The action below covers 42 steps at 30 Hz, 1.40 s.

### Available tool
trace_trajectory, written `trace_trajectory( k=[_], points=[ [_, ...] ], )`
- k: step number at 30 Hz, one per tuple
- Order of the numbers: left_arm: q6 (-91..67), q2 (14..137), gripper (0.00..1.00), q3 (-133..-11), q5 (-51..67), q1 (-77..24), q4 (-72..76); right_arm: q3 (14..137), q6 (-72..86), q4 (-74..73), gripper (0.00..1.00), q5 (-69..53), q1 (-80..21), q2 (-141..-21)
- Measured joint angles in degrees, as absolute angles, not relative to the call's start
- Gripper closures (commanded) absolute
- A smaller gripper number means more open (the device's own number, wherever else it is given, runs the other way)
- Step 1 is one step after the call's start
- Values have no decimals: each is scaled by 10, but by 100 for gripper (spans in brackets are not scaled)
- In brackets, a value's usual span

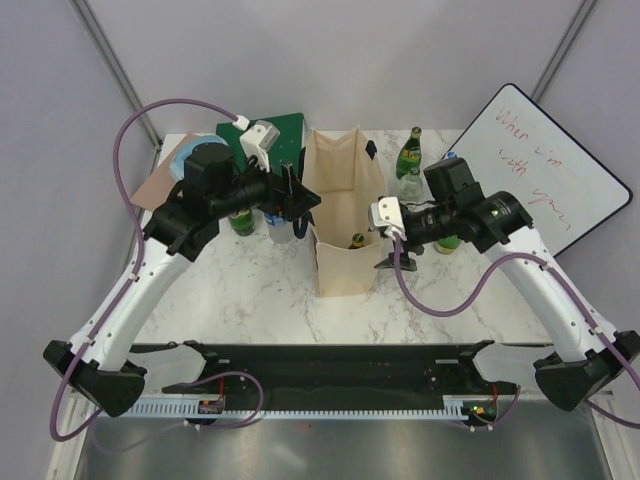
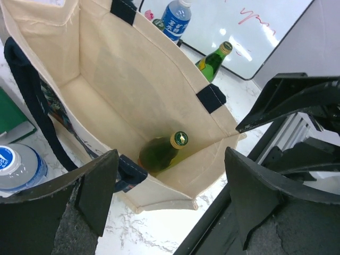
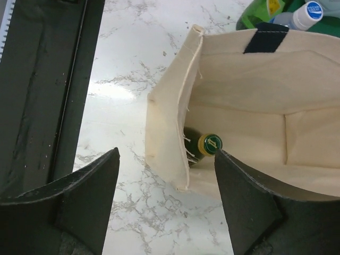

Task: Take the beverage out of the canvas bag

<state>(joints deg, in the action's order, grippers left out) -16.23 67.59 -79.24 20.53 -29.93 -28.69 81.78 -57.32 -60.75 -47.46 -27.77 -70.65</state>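
Note:
The cream canvas bag (image 1: 343, 215) with navy handles stands open at the table's middle. A green glass beverage bottle (image 1: 356, 240) with a gold-rimmed green cap leans inside it, at the near end of the bottom. The bottle shows in the left wrist view (image 2: 162, 153) and its cap in the right wrist view (image 3: 211, 144). My left gripper (image 1: 300, 200) is open and empty at the bag's left rim, above the opening (image 2: 170, 154). My right gripper (image 1: 382, 240) is open and empty at the bag's right side, astride the near right corner (image 3: 166, 154).
A green bottle (image 1: 410, 150) and a clear bottle (image 1: 410, 185) stand right of the bag, before a whiteboard (image 1: 545, 165). A green book (image 1: 285, 135), a water bottle (image 2: 13, 164) and another green bottle (image 1: 242, 222) are on the left. A black rail (image 1: 330, 365) runs along the near edge.

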Motion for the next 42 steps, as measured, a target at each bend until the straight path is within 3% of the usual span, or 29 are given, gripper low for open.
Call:
trace_trajectory(
  k=[3, 7, 10, 11, 14, 25, 33, 42],
  points=[
    [-143, 676, 13, -800, 218, -300, -288, 818, -576, -602, 41, -441, -309, -719],
    [-126, 682, 14, -813, 231, -304, -289, 814, -579, -590, 52, -390, -344, -744],
    [-118, 695, 14, -823, 234, -310, -289, 795, -582, -576, 69, -361, -367, -742],
    [-114, 703, 14, -827, 237, -314, -288, 787, -583, -571, 81, -351, -376, -741],
    [-100, 726, 15, -835, 244, -328, -289, 775, -590, -559, 98, -331, -396, -737],
    [23, 784, 16, -836, 259, -400, -295, 662, -603, -501, 100, -286, -484, -659],
    [76, 799, 15, -813, 264, -423, -298, 636, -592, -465, 99, -267, -486, -646],
    [76, 900, 18, -858, 242, -445, -332, 630, -552, -448, 96, -284, -465, -642]
  ],
)
